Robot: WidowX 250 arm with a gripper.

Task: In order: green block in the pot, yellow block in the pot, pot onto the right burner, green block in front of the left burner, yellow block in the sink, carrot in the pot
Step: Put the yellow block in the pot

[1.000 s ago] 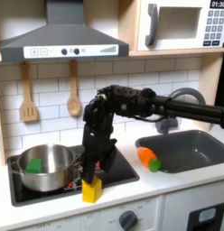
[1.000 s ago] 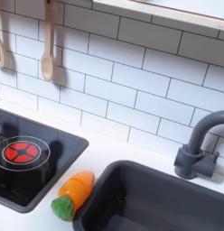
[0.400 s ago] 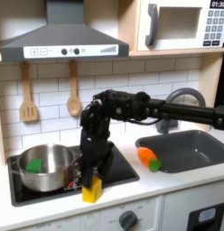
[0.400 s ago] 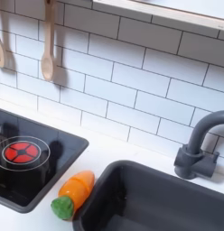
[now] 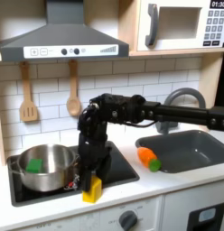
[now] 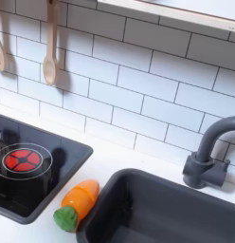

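Toy kitchen counter [image 5: 51,209], pale, with black cooktop [image 5: 118,173] set in at the first exterior view's left and dark sink [image 5: 191,149] at its right; same sink [image 6: 167,209] and cooktop [image 6: 53,161] in the second exterior view, red burner ring [image 6: 22,158] on the cooktop there. Black arm [image 5: 168,110] reaching in from the first exterior view's right, bent downward over the cooktop's front edge. Steel pot [image 5: 49,168] on the cooktop's left part in the first exterior view, upright, green block [image 5: 33,165] inside it toward the left wall. Gripper [image 5: 90,179] pointing down just right of the pot, right at the yellow block [image 5: 91,189] — fingers dark against the dark cooktop, cannot tell whether spread or pinching the block. Yellow block at the cooktop's front edge, looks to rest on the surface. Carrot [image 5: 149,159] lying on the counter between cooktop and sink, touching neither block nor pot; in the second exterior view carrot [image 6: 76,203] lies diagonally, green end toward the front — close beside the sink rim.
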